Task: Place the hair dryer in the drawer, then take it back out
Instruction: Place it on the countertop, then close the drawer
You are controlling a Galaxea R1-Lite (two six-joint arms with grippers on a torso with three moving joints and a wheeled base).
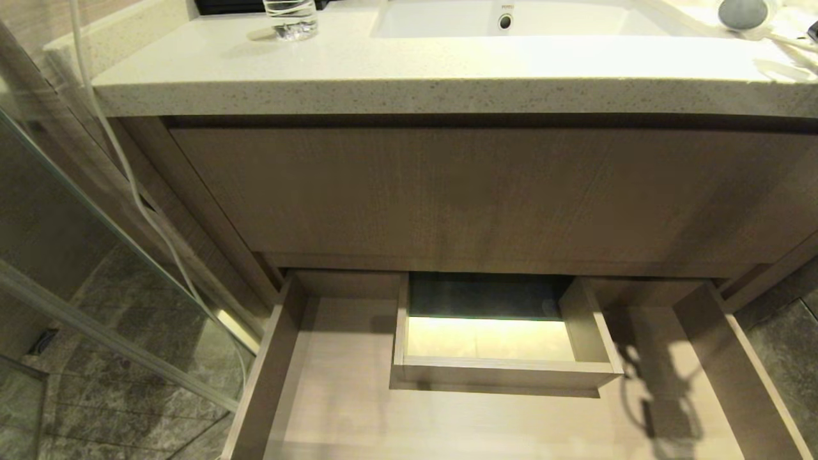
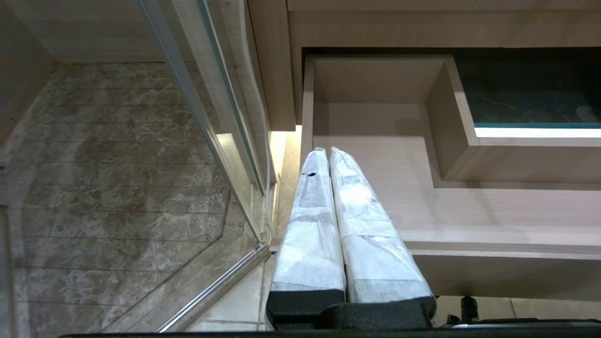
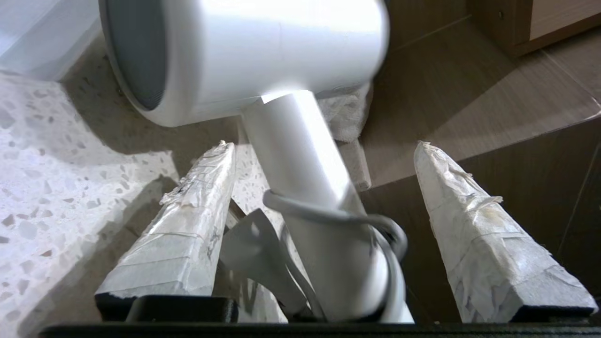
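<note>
- Left gripper (image 2: 329,152): I see its two paper-wrapped fingers pressed flat together, hanging at the near left corner of the drawer.
- Wide, shallow, light-brown wood-grain drawer (image 1: 332,396): pulled out, smooth bare floor; a boxed rectangular cutout (image 1: 505,370) sits mid-back; the near edge is cut off in the head view.
- Taller wood-grain front panel (image 1: 486,191): flat and handleless, above the drawer.
- Speckled cream stone counter (image 1: 409,70): thick rounded edge, white basin (image 1: 511,19) set in it, a clear glass (image 1: 291,18) at the far left.
- Right gripper (image 3: 324,155): taped fingers spread wide, apart from the handle between them.
- Small white hair dryer (image 3: 244,51): glossy stubby barrel with a grey grille, at the counter's right edge; grey cord looped round the handle, its contact with the counter hidden.
</note>
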